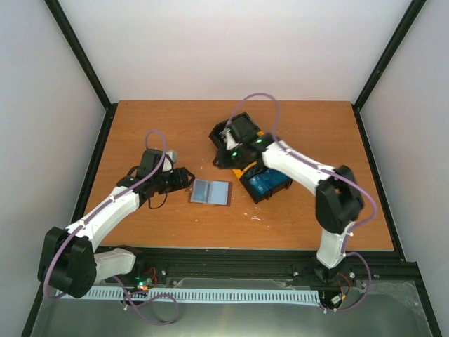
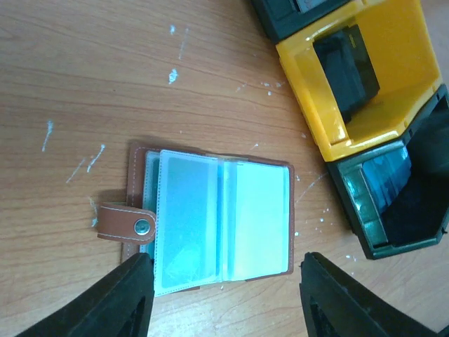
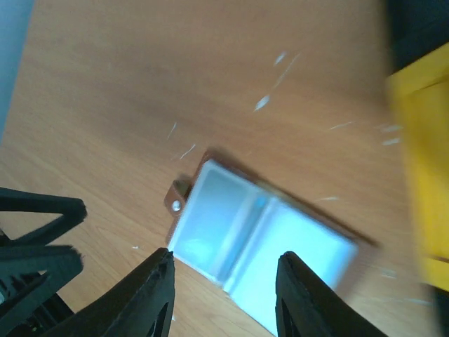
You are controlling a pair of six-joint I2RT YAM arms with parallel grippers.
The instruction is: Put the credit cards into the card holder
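Now hovering near the open card holder (image 1: pixel 210 192), left jaws and right jaws apart, empty; next, reaching toward three o'clock for credit cards (image 1: pixel 265 184), seemingly in the tray (image 2: pixel 414 42).

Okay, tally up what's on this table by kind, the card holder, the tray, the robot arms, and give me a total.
Card holder: 1
Three-compartment tray: 1
Robot arms: 2, left arm and right arm
Total: 4
Cards lie in the tray, too hidden to count.
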